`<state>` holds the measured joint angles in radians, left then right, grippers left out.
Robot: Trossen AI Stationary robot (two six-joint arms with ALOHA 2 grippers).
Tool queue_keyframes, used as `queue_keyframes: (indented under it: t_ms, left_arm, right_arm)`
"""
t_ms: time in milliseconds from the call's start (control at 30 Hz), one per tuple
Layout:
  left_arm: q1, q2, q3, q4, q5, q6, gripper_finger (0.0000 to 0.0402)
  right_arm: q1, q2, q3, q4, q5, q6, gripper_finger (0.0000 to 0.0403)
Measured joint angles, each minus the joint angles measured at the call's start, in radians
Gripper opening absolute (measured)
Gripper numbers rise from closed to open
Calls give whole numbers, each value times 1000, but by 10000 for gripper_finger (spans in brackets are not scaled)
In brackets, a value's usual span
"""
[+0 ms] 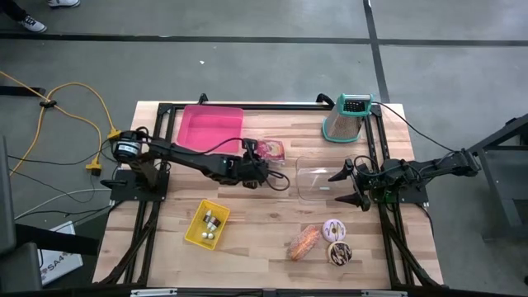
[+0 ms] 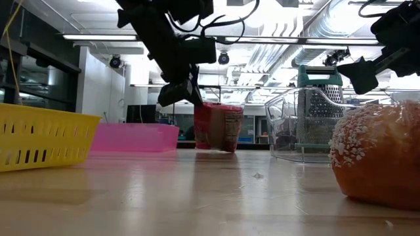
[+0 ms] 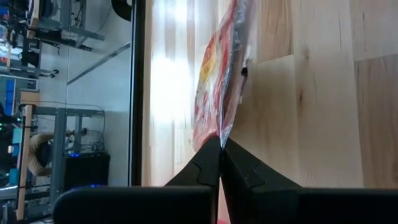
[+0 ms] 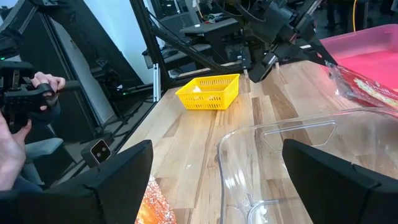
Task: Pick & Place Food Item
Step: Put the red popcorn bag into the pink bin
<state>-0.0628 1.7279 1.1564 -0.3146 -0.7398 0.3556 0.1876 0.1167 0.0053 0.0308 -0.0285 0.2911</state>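
Two arms work: the left gripper [image 1: 266, 167], jaws pinching the snack packet's [image 1: 271, 148] edge at the desk's [image 1: 256, 223] twelve o'clock, should lift slowly; right gripper [image 1: 346, 186] waits, jaws spread.

Wooden table [image 1: 256, 223], butcher-block top, black frame. On it: pink tray [image 1: 211, 126], yellow basket [image 1: 207, 224], clear plastic container [image 1: 317, 181], green-handled grater [image 1: 349, 117], red snack packet [image 1: 271, 148], sugared pastry [image 1: 304, 242], two doughnuts [image 1: 337, 242] near the front edge.
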Motion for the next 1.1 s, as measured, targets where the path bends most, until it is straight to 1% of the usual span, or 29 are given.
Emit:
queue_keyframes:
  t_ms: [200, 467, 800, 1100]
  left_arm:
    - [1, -40, 0, -2, -1, 50, 0]
    - [30, -100, 0, 0, 0, 97, 0]
    - [41, -104, 0, 2, 4, 104, 0]
    - [45, -124, 0, 40, -24, 172, 0]
  right_arm:
    - [0, 0, 0, 0, 0, 0, 348]
    - [0, 0, 0, 0, 0, 0, 348]
    - [0, 0, 0, 1, 0, 0, 348]
    - [0, 0, 0, 1, 0, 0, 348]
